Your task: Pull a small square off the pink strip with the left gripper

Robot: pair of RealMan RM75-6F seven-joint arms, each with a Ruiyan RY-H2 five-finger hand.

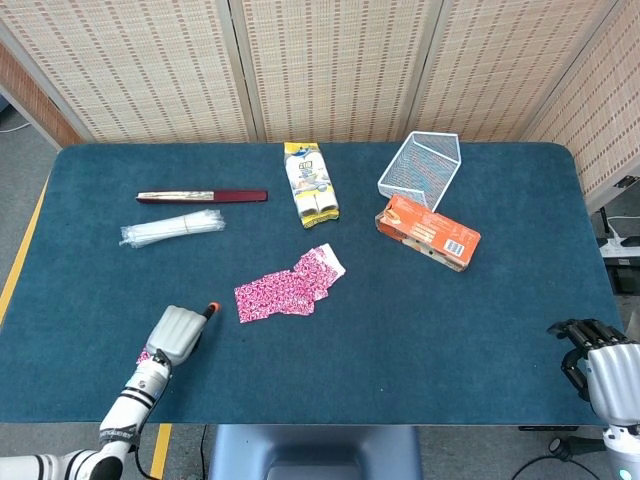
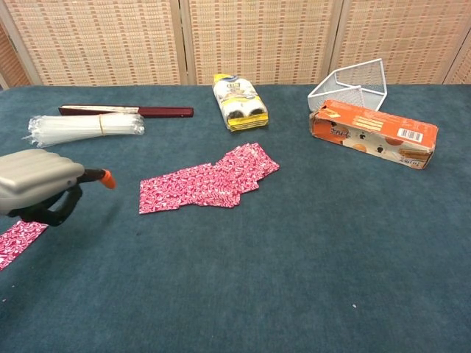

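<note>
The pink strip [image 1: 288,287] of patterned squares lies folded near the table's middle, also seen in the chest view as the pink strip [image 2: 210,180]. One small pink square [image 2: 16,239] lies loose on the cloth at the near left; in the head view only an edge of the small square [image 1: 145,355] peeks out beside my left wrist. My left hand [image 1: 178,333] hovers between the square and the strip, its orange fingertip [image 2: 107,178] pointing at the strip, holding nothing. My right hand [image 1: 598,362] hangs off the table's near right corner with its fingers curled in.
At the back stand a white wire basket [image 1: 421,165], an orange box [image 1: 428,232] and a yellow packet [image 1: 311,184]. A clear bundle of straws [image 1: 172,229] and a dark red flat stick [image 1: 202,196] lie at the back left.
</note>
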